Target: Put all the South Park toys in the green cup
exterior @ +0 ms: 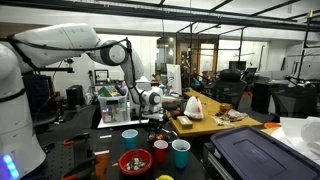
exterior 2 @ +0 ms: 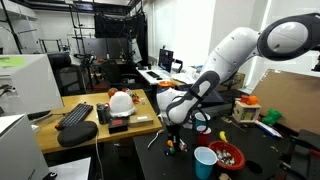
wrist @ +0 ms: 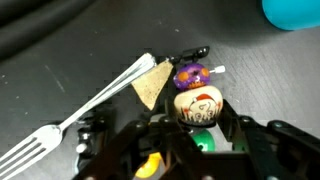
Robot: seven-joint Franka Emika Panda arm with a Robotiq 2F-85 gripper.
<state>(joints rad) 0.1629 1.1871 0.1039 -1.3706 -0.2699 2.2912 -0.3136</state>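
Nearest lens: tool (wrist: 195, 128), filling the 6 o'clock edge of the wrist view, with dark parts on either side of a cream-headed toy (wrist: 198, 103). The toy and shadow hide the jaw gap, so I cannot tell whether the tool grips the toy or only straddles it.

Purple toy (wrist: 190, 73) sits at 12 o'clock of the cream-headed toy, touching or very nearly. Tan wedge (wrist: 150, 85) is just beside them at 10 o'clock. Fork (wrist: 50, 135) lies flat on the black table (wrist: 60, 40), tines toward 8 o'clock, handle running up to the wedge. Blue rim (wrist: 293, 12) shows in the 1 o'clock corner; I cannot tell which cup it belongs to.

In an exterior view the green cup (exterior: 181, 152) stands upright on the table, just beside the red cup (exterior: 160, 152) at its 3 o'clock. Red bowl (exterior: 135, 162) is at 9 o'clock of the red cup, and the light-blue cup (exterior: 130, 137) at 12 o'clock of the bowl. The tool hangs low over the table at 11 o'clock of the green cup, apart from it.
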